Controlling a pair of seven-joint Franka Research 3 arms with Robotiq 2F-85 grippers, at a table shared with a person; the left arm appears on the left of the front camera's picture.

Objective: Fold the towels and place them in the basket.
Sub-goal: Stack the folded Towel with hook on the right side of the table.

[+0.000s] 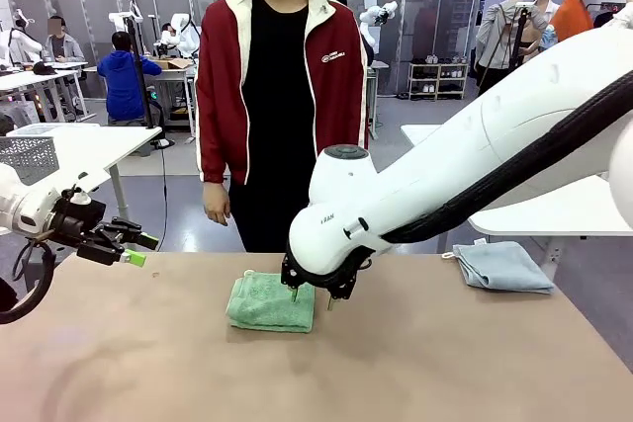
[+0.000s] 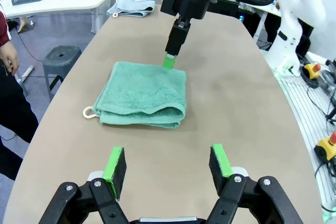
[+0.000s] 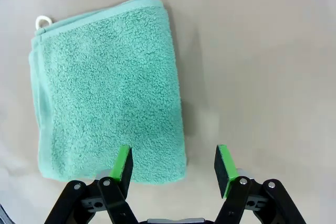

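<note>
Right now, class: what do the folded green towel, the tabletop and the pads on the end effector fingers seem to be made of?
Green towel: looks like looped terry cloth, soft and matt; its fuzzy pile and stitched hem show.
Tabletop: a smooth, matt, tan surface, perhaps laminate; the exact material cannot be told.
Pads: bright green, probably rubber or soft plastic, set on black fingers.

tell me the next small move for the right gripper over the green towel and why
Probably lower the right gripper and close on the near corner of the folded green towel. Its jaws stand open, one finger over the towel's edge and the other over bare table, so that edge lies between them. The left gripper is open and off to the side, holding nothing.
</note>
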